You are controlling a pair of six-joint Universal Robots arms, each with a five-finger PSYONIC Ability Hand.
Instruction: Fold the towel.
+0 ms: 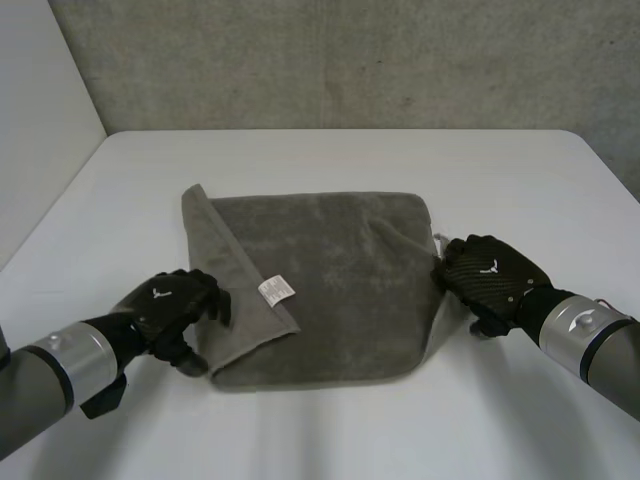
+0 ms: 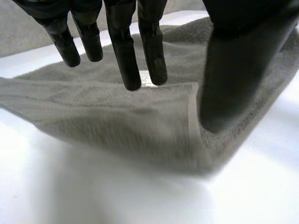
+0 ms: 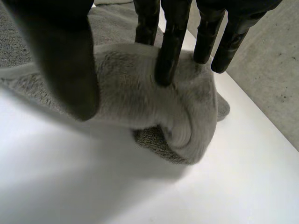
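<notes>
Bright, even light from above in all 3 views; the white table glows, and at its near edge in the head view it washes out to plain white; the grey wall behind is flatly lit. The towel throws just a thin, soft shadow along its near edge. Left wrist view now: a wide, hazy shadow lies on the table under the towel's raised edge; the left hand reads as a near-black shape with very little surface detail. Right wrist view: the right hand is dark against the pale cloth; a soft grey shadow pools under the bunched fold; the table beyond it is bright white.
</notes>
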